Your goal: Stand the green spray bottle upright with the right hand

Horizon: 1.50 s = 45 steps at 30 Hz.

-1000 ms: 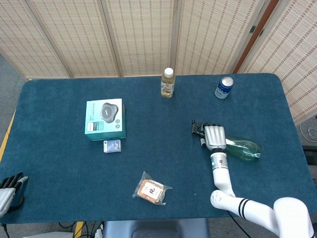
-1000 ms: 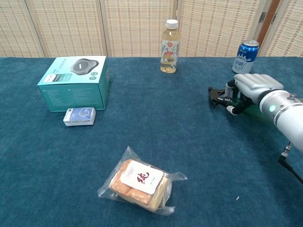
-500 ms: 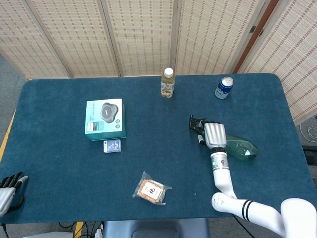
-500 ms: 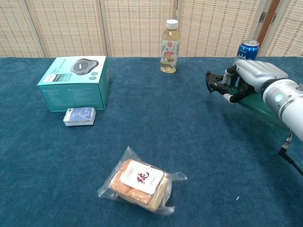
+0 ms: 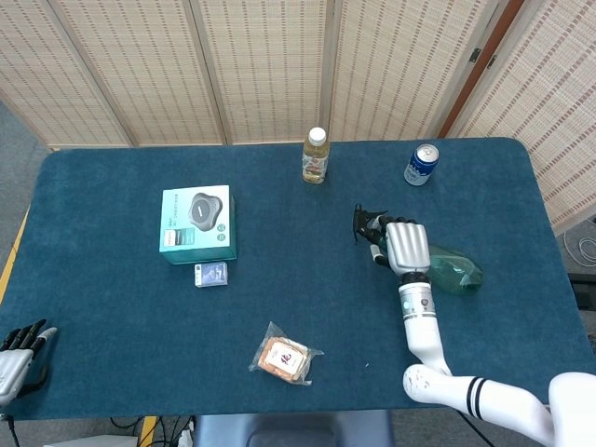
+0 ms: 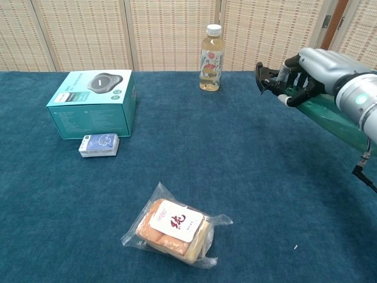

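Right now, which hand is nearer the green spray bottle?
Right. The right hand grips the green spray bottle near its nozzle end; the left hand rests at the table's near-left corner.

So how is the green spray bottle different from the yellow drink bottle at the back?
The green spray bottle lies tilted, held near its black nozzle by the right hand; the yellow drink bottle stands upright, untouched. The spray bottle is dark green, the drink bottle pale yellow with a white cap. Both look see-through.
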{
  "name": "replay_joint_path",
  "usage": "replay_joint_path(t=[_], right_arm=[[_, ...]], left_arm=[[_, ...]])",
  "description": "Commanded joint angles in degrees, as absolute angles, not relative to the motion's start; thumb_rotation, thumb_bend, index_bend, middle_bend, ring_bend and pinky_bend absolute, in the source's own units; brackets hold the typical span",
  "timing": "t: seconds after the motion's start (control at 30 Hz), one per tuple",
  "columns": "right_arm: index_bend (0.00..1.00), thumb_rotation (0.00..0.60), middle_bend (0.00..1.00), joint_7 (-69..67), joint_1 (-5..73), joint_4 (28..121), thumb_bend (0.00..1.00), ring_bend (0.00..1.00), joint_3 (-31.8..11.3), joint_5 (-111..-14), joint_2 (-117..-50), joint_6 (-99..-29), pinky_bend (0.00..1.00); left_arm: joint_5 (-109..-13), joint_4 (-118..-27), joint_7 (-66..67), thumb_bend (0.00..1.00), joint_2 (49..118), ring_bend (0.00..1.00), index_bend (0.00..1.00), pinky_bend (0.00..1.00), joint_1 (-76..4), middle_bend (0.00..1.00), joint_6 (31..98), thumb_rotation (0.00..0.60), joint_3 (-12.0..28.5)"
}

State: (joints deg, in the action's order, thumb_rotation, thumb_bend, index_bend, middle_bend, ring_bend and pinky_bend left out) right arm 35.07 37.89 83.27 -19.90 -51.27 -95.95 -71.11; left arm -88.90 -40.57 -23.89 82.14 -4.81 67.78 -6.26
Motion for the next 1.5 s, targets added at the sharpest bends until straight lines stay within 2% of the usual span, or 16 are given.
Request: replay_joint_path(t=[0.03,0.53,0.8,1.5], right_arm=[[0.47,0.6,0.55,36.4,38.14,86.25,0.3,0.42,-20.51,-51.09,-94.65,-72.31,0.43],[0.47,0.6,0.55,20.43,33.54,94.67,0.3,0.42,-22.68,-57.48,-91.15,-76.89,0.43],[0.47,0.6,0.55,14.42,31.62,98.34,0.29,0.42,-23.23,-59.53,-87.79,-76.67,0.43],[0.47,0.6,0.55,-13.43,26.19,97.53,0.29,0.42,-21.24,-71.82,-86.17,-78.31,0.43]], left_arm=[[-88.81,-41.26,-23.3,0.53,81.82,0.0,0.11,0.0,-4.89,0.0,67.85,0.6,-6.18],[-88.41,-43.86,-20.58,0.53,80.9,0.0,0.11,0.0,-4.84,0.0,67.91,0.6,-6.2],[-88.28,-44.25,-19.84,0.53,81.02,0.0,0.11,0.0,-5.1,0.0,67.42,0.6,-6.22],[-87.56,-44.75,-18.6,0.53,81.03,0.0,0.11,0.0,-5.2,0.0,66.59,0.6,-6.1]])
